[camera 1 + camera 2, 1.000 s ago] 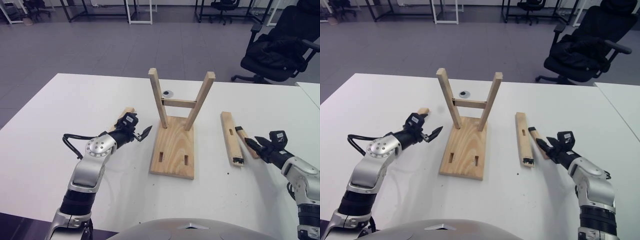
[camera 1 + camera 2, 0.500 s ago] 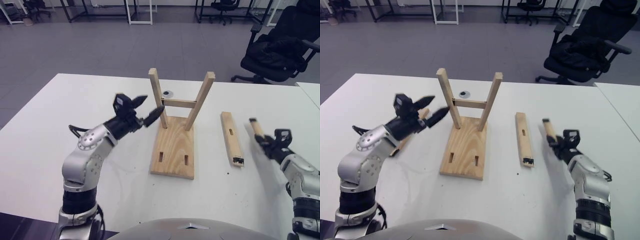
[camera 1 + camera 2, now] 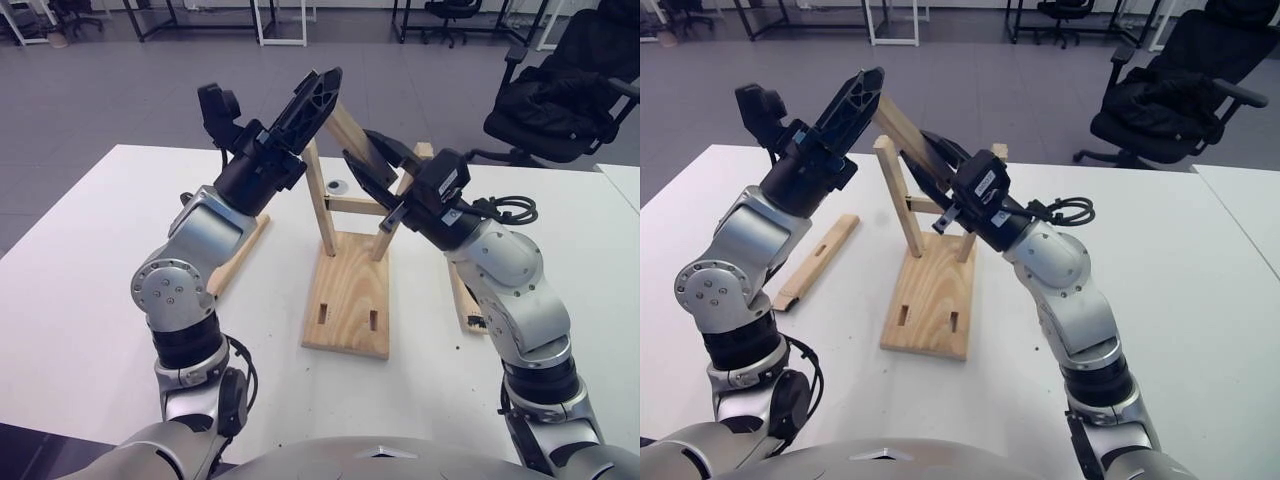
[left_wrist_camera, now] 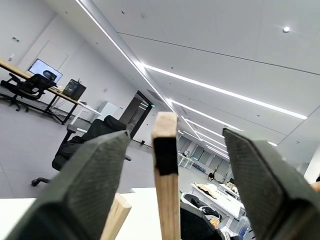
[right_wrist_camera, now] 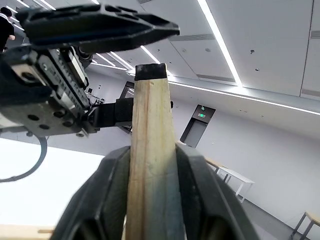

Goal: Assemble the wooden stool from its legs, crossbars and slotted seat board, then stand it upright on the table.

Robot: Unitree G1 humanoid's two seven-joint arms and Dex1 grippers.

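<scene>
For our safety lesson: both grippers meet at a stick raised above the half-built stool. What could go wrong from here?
The left gripper stands open around the stick, which only the right gripper clamps; an early release might drop it. Both hang close above the standing legs; a swing could knock them from the seat board.

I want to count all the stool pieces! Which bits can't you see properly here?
- Light wooden slotted bar on the table: head views, mostly behind the right arm.
- Pale wooden stick held up: lower end buried inside the right hand, right wrist view included.
- Short wooden crossbar: its joint with one upright leg is behind that hand.
</scene>
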